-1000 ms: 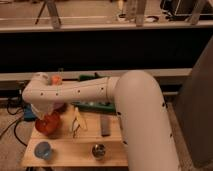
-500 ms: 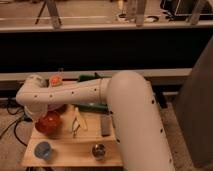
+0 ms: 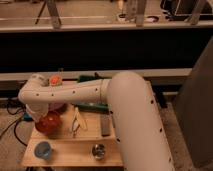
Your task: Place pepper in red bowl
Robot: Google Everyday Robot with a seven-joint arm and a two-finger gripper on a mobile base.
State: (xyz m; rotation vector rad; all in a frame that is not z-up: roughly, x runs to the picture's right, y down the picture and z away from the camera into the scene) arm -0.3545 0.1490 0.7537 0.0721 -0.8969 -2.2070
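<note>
The red bowl (image 3: 49, 124) is round, glossy and orange-red, and sits at the left of the small wooden table (image 3: 70, 155). My white arm (image 3: 75, 92) reaches from the right across the table and bends down at the far left. The gripper (image 3: 43, 115) hangs at its end, right above the bowl's back rim, largely hidden by the arm. I cannot make out the pepper; it may be hidden at the gripper or behind the arm.
A small light-blue cup (image 3: 42, 149) stands at the front left and a small metal cup (image 3: 98, 150) at the front middle. A pale forked item (image 3: 75, 122) and a grey flat bar (image 3: 105, 125) lie mid-table. A green item (image 3: 92, 106) lies under the arm.
The arm's bend has swung a little further left and lower, bringing its end down over the red bowl. The things on the table have not moved.
</note>
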